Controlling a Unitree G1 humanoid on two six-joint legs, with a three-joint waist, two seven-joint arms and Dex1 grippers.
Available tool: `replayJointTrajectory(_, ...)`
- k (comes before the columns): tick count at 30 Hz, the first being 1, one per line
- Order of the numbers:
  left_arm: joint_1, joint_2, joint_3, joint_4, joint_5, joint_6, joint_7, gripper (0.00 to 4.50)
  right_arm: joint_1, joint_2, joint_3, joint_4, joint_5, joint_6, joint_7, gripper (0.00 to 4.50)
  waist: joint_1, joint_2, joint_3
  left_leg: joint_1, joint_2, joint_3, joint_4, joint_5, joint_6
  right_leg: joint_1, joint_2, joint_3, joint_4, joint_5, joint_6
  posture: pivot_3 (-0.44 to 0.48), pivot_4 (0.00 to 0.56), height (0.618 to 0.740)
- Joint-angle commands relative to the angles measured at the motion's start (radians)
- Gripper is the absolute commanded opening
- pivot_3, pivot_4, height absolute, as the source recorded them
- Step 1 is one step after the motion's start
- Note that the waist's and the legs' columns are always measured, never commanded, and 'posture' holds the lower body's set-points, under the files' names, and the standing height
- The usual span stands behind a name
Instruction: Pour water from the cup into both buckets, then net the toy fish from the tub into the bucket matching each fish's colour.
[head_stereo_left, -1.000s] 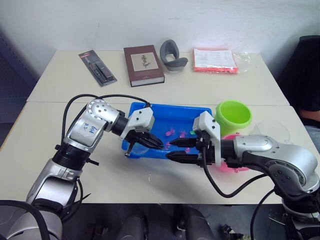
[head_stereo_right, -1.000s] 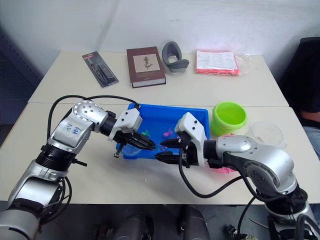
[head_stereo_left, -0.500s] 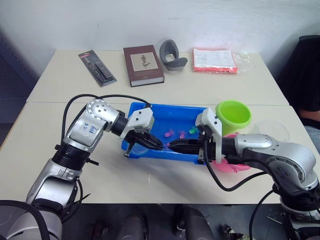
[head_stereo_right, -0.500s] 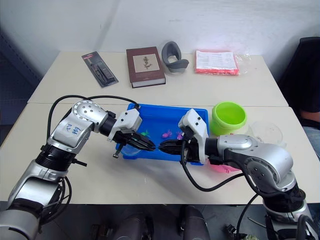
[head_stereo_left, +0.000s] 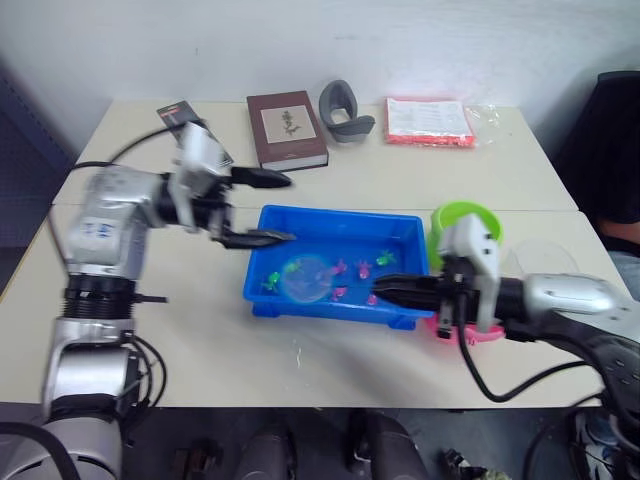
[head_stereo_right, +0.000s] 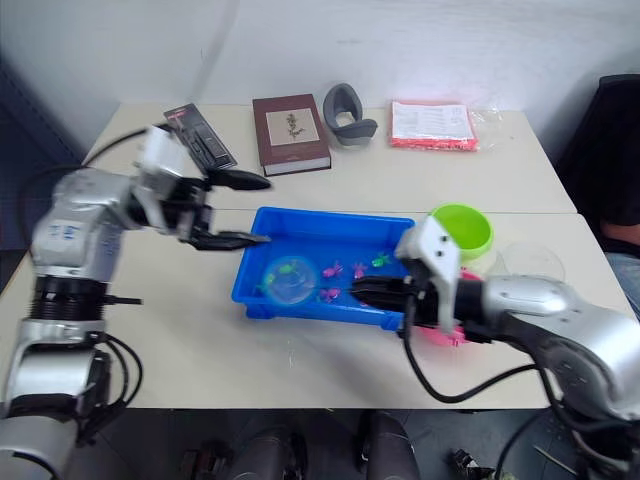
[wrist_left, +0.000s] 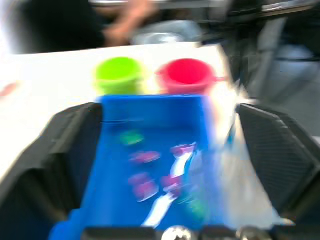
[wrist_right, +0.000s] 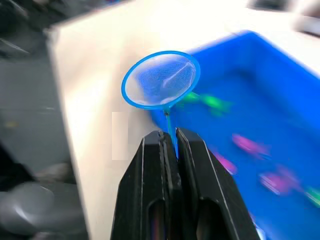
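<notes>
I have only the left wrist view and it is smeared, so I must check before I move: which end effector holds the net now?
Observer: The right end effector holds it, shut on the thin handle of the net.
Operator: Where is the hoop of the net?
Observer: In the left eye view it is above the tub, near its left end, with fish below it.
Operator: And my left end effector?
Observer: The left end effector is open and holds nothing, raised near the tub's far left corner.
</notes>
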Motion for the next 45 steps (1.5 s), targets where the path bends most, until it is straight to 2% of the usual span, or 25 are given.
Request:
replayJointTrajectory(1,0.076,0.042,0.04,0.057,0.009,-0.063,-0.03,4.47,0.074,-0.059,-0.112,-0.04,-0.098,-0.084,0.002,0.0,0.0,0.0,0.0,0.001,0.0,0.0,0.0,0.0,0.0,0.0,0.0,0.0,0.0,0.0,0.0,0.0,0.15,0.74)
replayJointTrajectory(5,0.192,0.055,0.03,0.037,0.017,-0.114,-0.056,4.47,0.191,-0.172,-0.116,0.012,-0.316,-0.262,0.082,0.0,0.001,0.0,0.0,0.001,0.0,0.001,0.0,0.0,0.0,0.0,0.0,0.001,0.0,0.0,0.0,0.0,0.15,0.74)
replayJointTrajectory(8,0.239,0.036,0.004,-0.002,0.018,-0.126,-0.06,4.47,0.222,-0.244,-0.046,0.091,-0.476,-0.431,0.141,0.0,0.004,-0.001,-0.001,0.0,0.0,0.002,0.001,0.0,0.0,0.001,0.0,0.001,0.0,0.0,0.001,0.0,0.15,0.74)
replayJointTrajectory(13,0.255,-0.024,-0.034,-0.038,0.012,-0.116,-0.047,4.47,0.116,-0.256,0.152,0.187,-0.681,-0.616,0.168,0.0,-0.001,-0.002,-0.001,0.001,0.0,0.002,0.001,0.0,0.0,0.001,0.0,0.002,0.0,0.001,0.001,0.0,0.15,0.74)
replayJointTrajectory(19,0.264,-0.054,-0.05,-0.063,0.013,-0.118,-0.027,4.47,0.066,-0.296,0.278,0.257,-0.844,-0.774,0.255,0.0,-0.004,-0.002,-0.001,0.001,0.0,0.002,0.001,0.0,0.0,0.001,0.001,0.002,0.0,0.001,0.001,0.0,0.15,0.74)
replayJointTrajectory(21,0.268,-0.059,-0.053,-0.074,0.01,-0.112,-0.024,4.47,0.02,-0.279,0.303,0.286,-0.876,-0.784,0.263,0.0,-0.004,-0.002,-0.001,0.001,0.001,0.002,0.001,0.0,0.0,0.001,0.001,0.002,0.0,0.001,0.001,0.0,0.15,0.74)
replayJointTrajectory(25,0.276,-0.063,-0.056,-0.094,0.005,-0.101,-0.021,4.47,-0.038,-0.261,0.347,0.306,-0.898,-0.777,0.309,0.0,-0.003,-0.002,-0.001,0.001,0.001,0.002,0.002,0.0,0.0,0.001,0.0,0.002,0.001,0.001,0.001,0.0,0.15,0.74)
replayJointTrajectory(32,0.276,-0.064,-0.063,-0.101,0.009,-0.097,-0.017,4.47,-0.096,-0.192,0.392,0.264,-0.826,-0.643,0.411,0.0,-0.001,-0.002,-0.001,0.001,0.001,0.002,0.002,0.0,0.0,0.001,0.0,0.001,0.001,0.001,0.001,0.0,0.15,0.74)
replayJointTrajectory(37,0.279,-0.062,-0.064,-0.107,0.009,-0.094,-0.015,4.47,-0.098,-0.164,0.346,0.232,-0.745,-0.502,0.418,0.0,0.0,-0.002,-0.001,0.001,0.001,0.001,0.002,0.0,0.0,0.001,0.0,0.001,0.001,0.001,0.001,0.0,0.15,0.74)
replayJointTrajectory(45,0.277,-0.058,-0.064,-0.105,0.013,-0.093,-0.015,4.47,-0.077,-0.114,0.161,0.184,-0.54,-0.252,0.367,0.0,0.001,-0.002,-0.001,0.001,0.001,0.001,0.002,0.0,0.0,0.001,0.0,0.001,0.001,0.001,0.001,0.0,0.15,0.74)
